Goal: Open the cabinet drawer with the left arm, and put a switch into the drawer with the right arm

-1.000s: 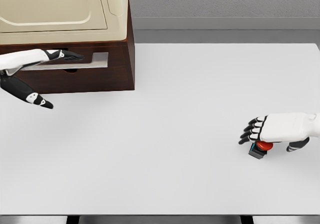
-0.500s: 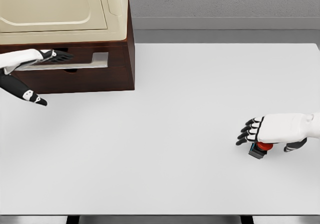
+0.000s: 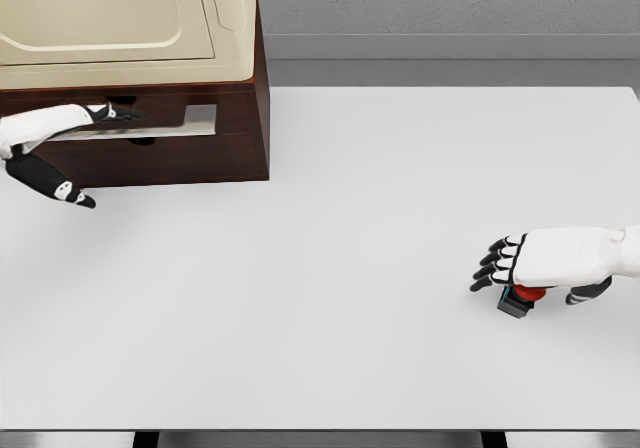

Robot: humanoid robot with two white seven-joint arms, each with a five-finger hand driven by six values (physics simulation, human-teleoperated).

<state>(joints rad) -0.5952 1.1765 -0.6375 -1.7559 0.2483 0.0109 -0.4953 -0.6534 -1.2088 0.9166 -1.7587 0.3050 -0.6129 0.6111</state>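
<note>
Directly beneath right robot hand (image 3: 548, 258): switch (image 3: 520, 297)

This is a simulated test bench rather than a lived-in room, rendered with flat, clean surfaces. A broad, plain white table (image 3: 350, 228) fills most of the head view, its far edge meeting a grey floor strip and a speckled grey wall (image 3: 450, 3) with a pale baseboard. At the back left stands a dark brown wooden cabinet (image 3: 235, 153) with a metal drawer handle (image 3: 195, 120) and a cream-coloured top unit (image 3: 120, 18). Nothing marks it as a kitchen, shop or office.
</note>
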